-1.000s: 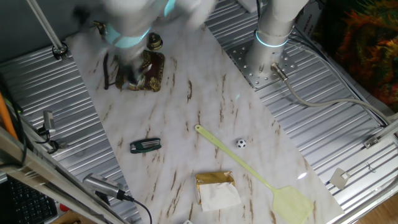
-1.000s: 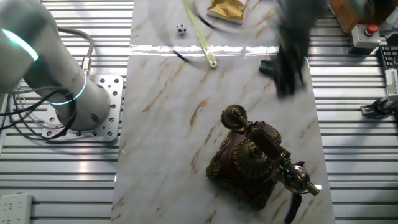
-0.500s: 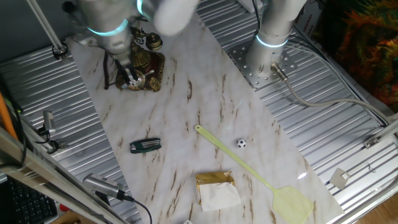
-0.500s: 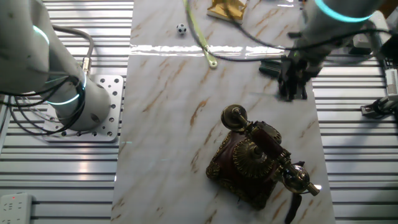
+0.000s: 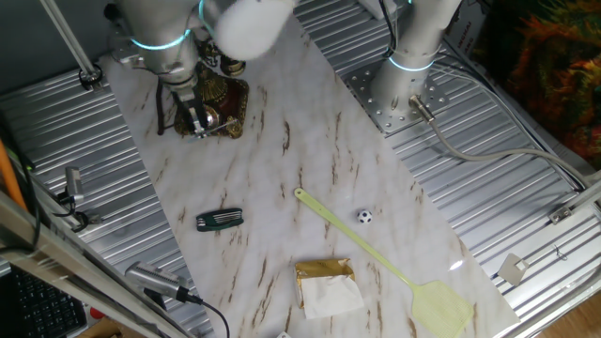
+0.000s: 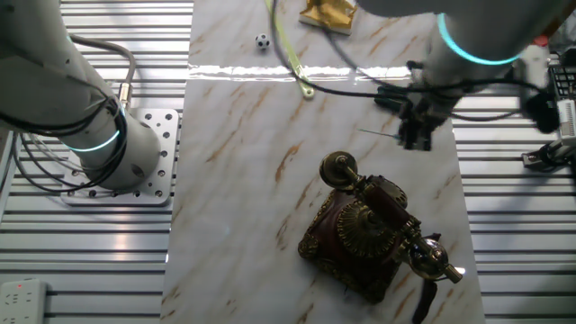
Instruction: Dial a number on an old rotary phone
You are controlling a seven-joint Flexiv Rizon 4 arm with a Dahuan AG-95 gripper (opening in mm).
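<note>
Our gripper (image 6: 416, 135), whose finger spacing we cannot tell, has steadied from a blur just above the old rotary phone (image 6: 369, 234) at lower right of the worktop (image 6: 252, 180), suggesting dialing comes next.

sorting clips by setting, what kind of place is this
Most likely a robotics lab test bench, not a home. A marble-patterned board lies on a ribbed metal table, the arm's base is bolted to a plate, and unrelated props sit about: a rotary phone and a fly swatter.
</note>
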